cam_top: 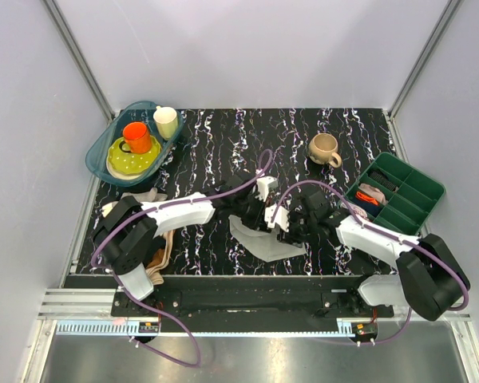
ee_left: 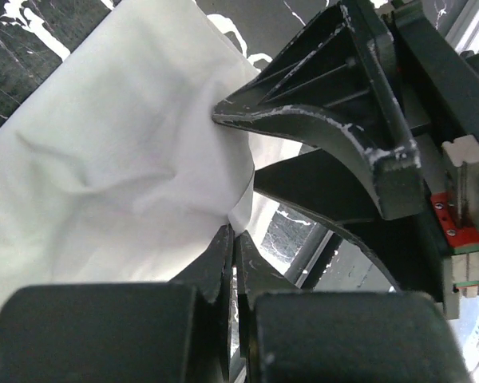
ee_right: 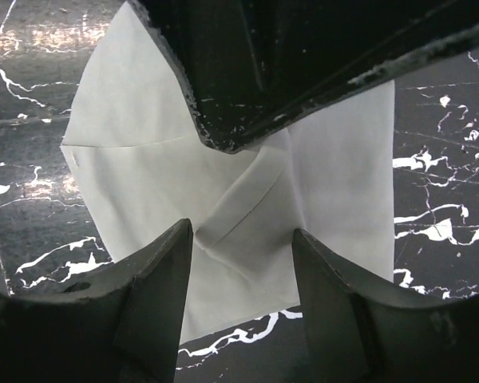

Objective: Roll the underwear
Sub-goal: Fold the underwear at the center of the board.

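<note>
The left gripper (ee_left: 233,235) has its fingers pressed together on a pinch of the underwear (cam_top: 265,241); in the right wrist view, creases in the fabric run out from that pinch. The right gripper (ee_right: 241,231) faces it closely, its fingers parted to a middling gap with the light grey fabric showing between them. In the left wrist view one right fingertip touches the cloth just beside the pinch.

The underwear lies mostly flat on the black marbled tabletop (cam_top: 223,144), near its front edge and about midway across, directly below both grippers. One folded edge runs diagonally across its middle. Its outer edges lie free, with bare tabletop showing on every side.

Behind the fabric, bare tabletop stretches to the back wall. A beige mug (cam_top: 325,149) stands well apart at the right rear, and a green compartment tray (cam_top: 415,172) sits at the right edge. A teal basin (cam_top: 96,155) of dishes occupies the left rear corner. A tan cloth (cam_top: 156,267) lies beside the left arm's base.
</note>
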{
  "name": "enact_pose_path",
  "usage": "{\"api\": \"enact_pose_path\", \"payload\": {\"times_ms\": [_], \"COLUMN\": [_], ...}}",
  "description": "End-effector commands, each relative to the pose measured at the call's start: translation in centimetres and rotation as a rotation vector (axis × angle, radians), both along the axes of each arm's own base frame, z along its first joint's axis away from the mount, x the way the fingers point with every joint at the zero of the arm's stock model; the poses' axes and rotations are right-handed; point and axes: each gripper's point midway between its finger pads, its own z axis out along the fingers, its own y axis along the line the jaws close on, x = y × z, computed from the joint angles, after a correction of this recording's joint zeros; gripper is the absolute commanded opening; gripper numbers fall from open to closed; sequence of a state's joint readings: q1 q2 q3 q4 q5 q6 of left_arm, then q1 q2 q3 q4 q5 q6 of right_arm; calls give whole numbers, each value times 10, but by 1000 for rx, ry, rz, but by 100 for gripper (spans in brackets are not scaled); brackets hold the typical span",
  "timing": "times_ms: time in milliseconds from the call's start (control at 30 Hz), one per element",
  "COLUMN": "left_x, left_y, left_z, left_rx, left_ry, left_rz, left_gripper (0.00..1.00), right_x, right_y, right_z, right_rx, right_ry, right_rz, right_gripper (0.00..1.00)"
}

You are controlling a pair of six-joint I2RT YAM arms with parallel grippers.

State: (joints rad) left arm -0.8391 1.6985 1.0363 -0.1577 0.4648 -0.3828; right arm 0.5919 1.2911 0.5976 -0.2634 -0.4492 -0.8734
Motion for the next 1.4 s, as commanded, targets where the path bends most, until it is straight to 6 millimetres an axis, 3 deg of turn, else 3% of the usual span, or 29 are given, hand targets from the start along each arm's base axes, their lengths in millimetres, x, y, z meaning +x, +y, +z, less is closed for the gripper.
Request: {"api": "enact_pose_path", "payload": {"times_ms": [0,200,433,567,800,933,1100,1367], "left_x": [3,4,8,11,16,20,24,31], "left_y": [-12,-13,-8,-9,-5,-6,-4,-4], "left_z": [29,24,14,13,3,3,-2,-8], "left_rx": [-118,-118,-113,-120,-113,-130,-136,-147], "left_ry": [-29,-16,1,2,12,13,20,32], "left_rz": [-5,-3,14,9,6,6,10,12], "left_gripper": [0,0,0,0,0,0,0,0], "right_x": [21,20,-4,-17,-16,-20,-25,-5], "right_y": [11,9,-10,-7,-15,-5,3,13], "right_z": [19,34,50,51,71,64,29,7], "right_rx": [38,22,-95,-109,-198,-173,-162,-170], "right_ry": [-65,-56,32,123,133,203,255,236], "right_rz": [-94,-135,-70,-26,79,88,2,-97], "right_gripper": [64,65,66,65,63,55,47,44]}}
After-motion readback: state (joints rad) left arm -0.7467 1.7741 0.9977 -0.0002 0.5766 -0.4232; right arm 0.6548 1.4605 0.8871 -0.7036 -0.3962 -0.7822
